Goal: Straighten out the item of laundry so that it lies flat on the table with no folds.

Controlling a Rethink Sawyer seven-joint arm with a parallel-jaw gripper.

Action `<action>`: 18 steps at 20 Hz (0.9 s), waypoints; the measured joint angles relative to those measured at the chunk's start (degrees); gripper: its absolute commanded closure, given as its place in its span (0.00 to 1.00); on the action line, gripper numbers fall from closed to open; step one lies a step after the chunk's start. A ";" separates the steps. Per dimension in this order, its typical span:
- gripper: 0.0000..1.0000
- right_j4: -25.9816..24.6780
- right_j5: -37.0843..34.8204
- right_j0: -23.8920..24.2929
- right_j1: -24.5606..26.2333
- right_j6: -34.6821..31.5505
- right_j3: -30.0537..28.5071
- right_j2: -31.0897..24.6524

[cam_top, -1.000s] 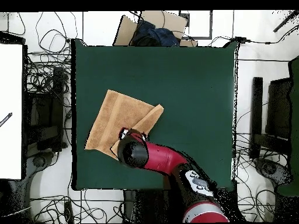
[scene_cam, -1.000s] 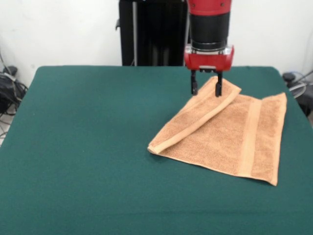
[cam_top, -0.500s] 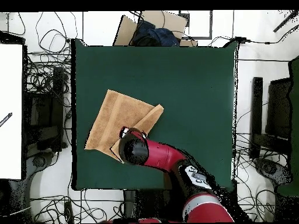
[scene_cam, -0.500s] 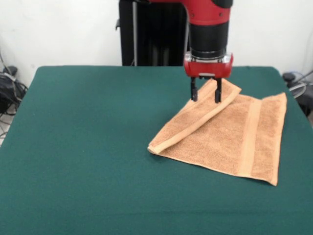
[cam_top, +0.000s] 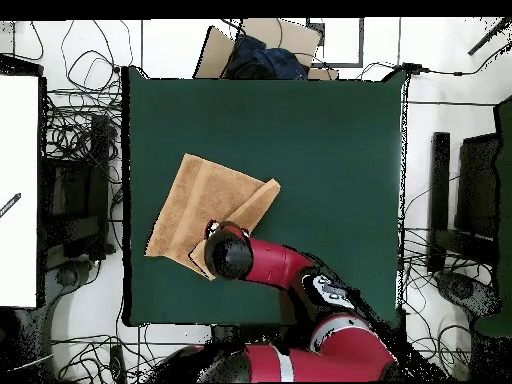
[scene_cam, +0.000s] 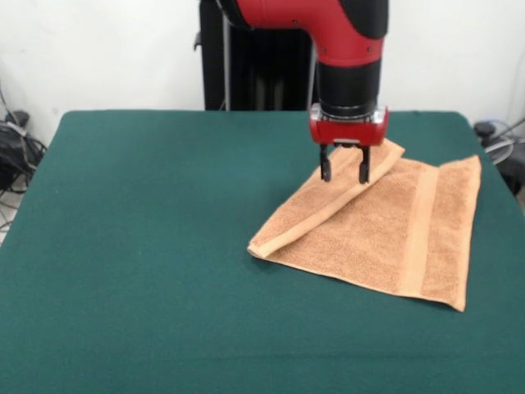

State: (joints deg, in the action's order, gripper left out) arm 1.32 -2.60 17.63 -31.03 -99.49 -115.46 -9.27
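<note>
The orange-tan towel (scene_cam: 394,230) lies on the right half of the dark green table (scene_cam: 148,246). One strip of it is folded over along its left side, from the near left corner up to the far corner. A woven band runs down near its right edge. My gripper (scene_cam: 345,172) stands open over the far end of that folded strip, both fingertips over it, still a little above the cloth. In the overhead view the towel (cam_top: 195,200) shows at the table's (cam_top: 330,150) left, and the arm's wrist (cam_top: 228,255) hides the gripper.
A cardboard box (cam_top: 262,48) with dark cloth sits past the table's far edge in the overhead view. Cables lie on the floor on both sides. The black pedestal (scene_cam: 254,53) rises behind the table.
The gripper has come down a little toward the folded strip's far end, staying open. The towel has not moved.
</note>
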 measured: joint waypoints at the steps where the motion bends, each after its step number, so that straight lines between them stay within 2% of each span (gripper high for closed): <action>1: 0.00 -0.09 0.00 -0.01 0.20 0.00 0.16 0.02; 18: 0.00 -1.88 0.00 -1.81 4.81 0.00 4.70 3.71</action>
State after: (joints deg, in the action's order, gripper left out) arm -0.56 -2.60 15.82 -26.22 -99.49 -110.76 -5.56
